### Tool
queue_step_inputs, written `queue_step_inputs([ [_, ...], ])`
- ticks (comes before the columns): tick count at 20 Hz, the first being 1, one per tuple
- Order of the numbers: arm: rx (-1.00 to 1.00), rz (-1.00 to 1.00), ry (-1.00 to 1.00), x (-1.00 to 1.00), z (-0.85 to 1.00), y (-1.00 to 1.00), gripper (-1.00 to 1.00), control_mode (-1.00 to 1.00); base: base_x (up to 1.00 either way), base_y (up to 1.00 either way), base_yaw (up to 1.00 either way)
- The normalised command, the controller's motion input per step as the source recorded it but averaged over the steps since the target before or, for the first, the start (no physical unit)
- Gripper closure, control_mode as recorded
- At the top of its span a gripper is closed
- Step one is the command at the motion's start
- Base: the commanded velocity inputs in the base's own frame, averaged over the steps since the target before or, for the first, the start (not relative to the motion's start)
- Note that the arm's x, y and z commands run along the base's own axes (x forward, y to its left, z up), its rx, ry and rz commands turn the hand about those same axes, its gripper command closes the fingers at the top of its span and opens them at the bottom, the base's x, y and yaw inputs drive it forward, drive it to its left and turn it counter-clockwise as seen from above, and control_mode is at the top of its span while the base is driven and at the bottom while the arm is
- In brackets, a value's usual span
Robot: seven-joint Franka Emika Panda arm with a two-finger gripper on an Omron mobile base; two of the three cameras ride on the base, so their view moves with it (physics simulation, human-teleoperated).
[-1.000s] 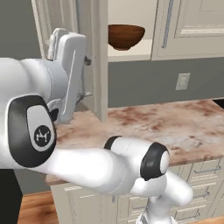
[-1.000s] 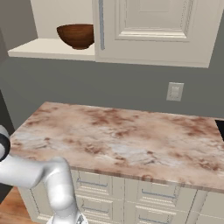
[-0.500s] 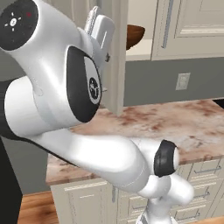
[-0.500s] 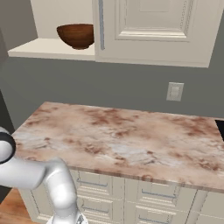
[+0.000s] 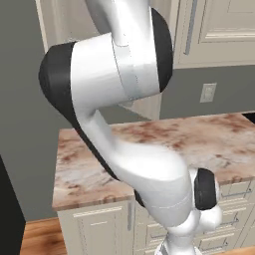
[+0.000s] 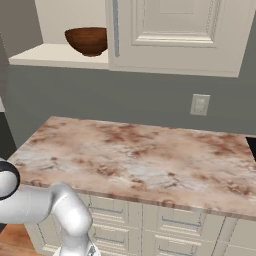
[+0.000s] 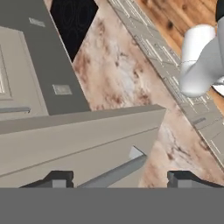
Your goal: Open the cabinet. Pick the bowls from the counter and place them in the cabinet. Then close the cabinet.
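A simulated kitchen, seen from three cameras.

From the right base view, the cabinet (image 6: 170, 35) hangs on a grey wall above the counter (image 6: 140, 160). Its left bay stands open. A reddish-brown wooden bowl (image 6: 87, 40) sits upright on the beige shelf (image 6: 45, 54), near the shelf's right end, just left of the shut door and its grey bar handle (image 6: 115, 27). A wall socket (image 6: 199, 104) is on the wall below the cabinet's right part. The marbled counter runs across the middle, with cream drawers (image 6: 150, 225) under its front edge.

From the left base view, the white arm (image 5: 124, 94) rises close to the camera and covers much of the open cabinet bay. To its right are a shut cabinet door (image 5: 219, 30) with a bar handle (image 5: 189, 27), and the counter's top behind and beside the arm.

In the hand view, the gripper (image 7: 118, 179) has its two dark fingertips (image 7: 59, 178) standing wide apart at the bottom, with nothing between them in a grip. A grey bar handle (image 7: 116, 173) on a cream door (image 7: 78, 140) lies in the gap between the tips; whether either tip touches it cannot be told. Beyond the door's edge, the counter's marbled top and the drawer fronts run off toward a wooden floor (image 7: 175, 17).
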Motion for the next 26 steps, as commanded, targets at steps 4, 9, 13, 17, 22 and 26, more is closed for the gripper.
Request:
queue_step_inputs([
  [4, -0.05, 0.27, -0.32, 1.00, -1.00, -1.00, -1.00, -1.00, 0.00, 0.00, 0.00],
  [9, -0.10, 0.28, -0.36, 1.00, -1.00, -0.79, -1.00, -1.00, 0.00, 0.00, 0.00],
  [13, -0.35, 0.25, -0.49, 1.00, -1.00, 0.00, -1.00, -1.00, 0.00, 0.00, 0.00],
  [17, -0.32, 0.08, -0.54, 1.00, -1.00, 0.22, -1.00, -1.00, 0.00, 0.00, 0.00],
  [22, 0.02, 0.00, -0.09, 1.00, -0.72, 0.03, -1.00, -1.00, 0.00, 0.00, 0.00],
  [26, 0.11, 0.00, 0.00, 1.00, -0.38, 0.00, -1.00, -1.00, 0.00, 0.00, 0.00],
])
